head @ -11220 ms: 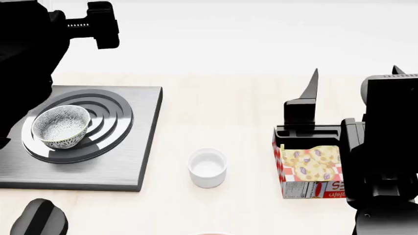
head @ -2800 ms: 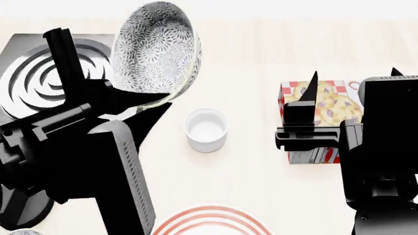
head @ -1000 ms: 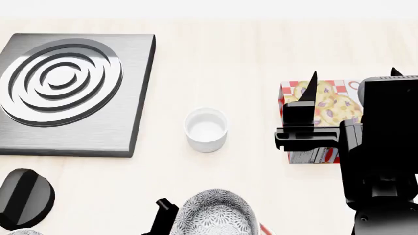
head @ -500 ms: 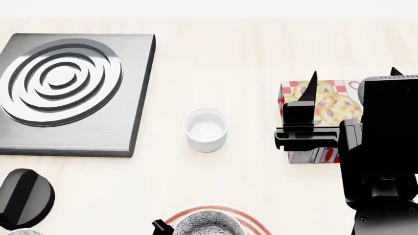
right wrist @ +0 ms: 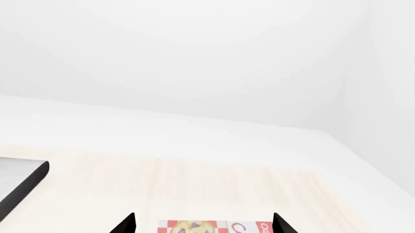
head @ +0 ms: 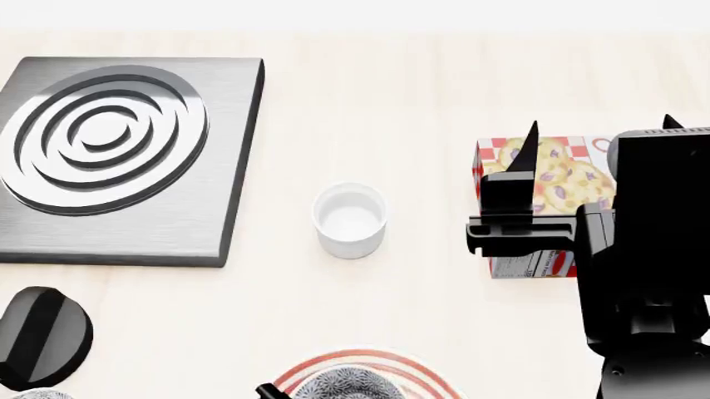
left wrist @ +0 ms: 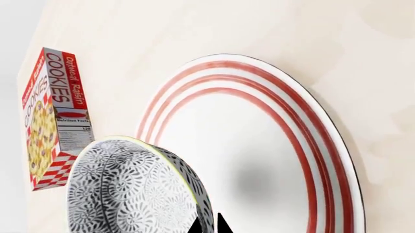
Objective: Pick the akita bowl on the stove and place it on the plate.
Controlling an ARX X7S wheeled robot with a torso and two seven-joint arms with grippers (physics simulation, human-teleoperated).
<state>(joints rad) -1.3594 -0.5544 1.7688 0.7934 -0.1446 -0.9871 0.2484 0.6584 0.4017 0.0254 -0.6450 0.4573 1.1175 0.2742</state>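
In the left wrist view the left gripper (left wrist: 209, 224) pinches the rim of the empty akita bowl (left wrist: 136, 189), held over the red-ringed plate (left wrist: 311, 145), with a cookie box (left wrist: 55, 116) beyond. From the head, the bowl is held just above the plate at the table's near edge, the stove (head: 133, 158) bare, the white cup (head: 351, 219) empty. In the right wrist view the right gripper (right wrist: 203, 224) shows two tips spread wide, holding nothing.

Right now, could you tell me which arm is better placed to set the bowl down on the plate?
The left. Its end effector already holds the bowl over the plate, by the wrist view. The right end effector is open, beside the cookie box, far from the plate.
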